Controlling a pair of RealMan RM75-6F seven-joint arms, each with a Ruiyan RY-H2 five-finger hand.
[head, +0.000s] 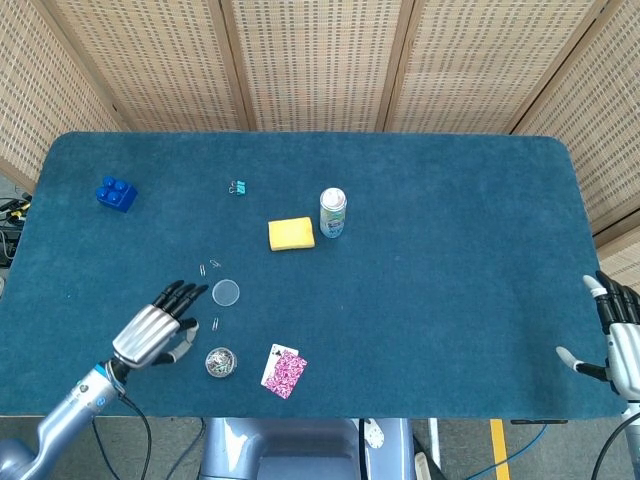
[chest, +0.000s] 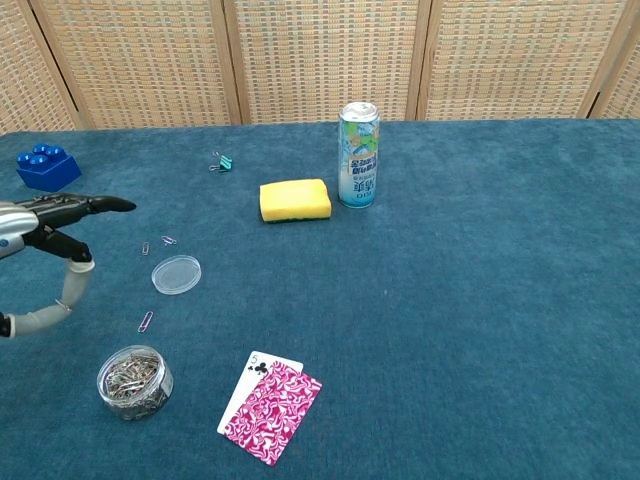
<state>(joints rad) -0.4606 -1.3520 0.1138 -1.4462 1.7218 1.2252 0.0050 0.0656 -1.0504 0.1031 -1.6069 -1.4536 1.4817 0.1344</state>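
My left hand (head: 160, 327) (chest: 50, 222) hovers open over the blue table (head: 440, 250), fingers spread, holding nothing. It is just left of the small jar of paper clips (head: 220, 362) (chest: 134, 381) and near the clear round lid (head: 225, 293) (chest: 176, 274). Loose paper clips (head: 208, 267) (chest: 146, 321) lie by its fingertips. My right hand (head: 620, 335) is open at the table's right front corner, far from everything, and does not show in the chest view.
Playing cards (head: 284, 371) (chest: 270, 405) lie beside the jar. A yellow sponge (head: 291, 234) (chest: 295, 200) and an upright can (head: 333, 212) (chest: 359, 155) stand mid-table. A binder clip (head: 238, 187) (chest: 221, 162) and a blue brick (head: 116, 193) (chest: 47, 167) lie at the back left.
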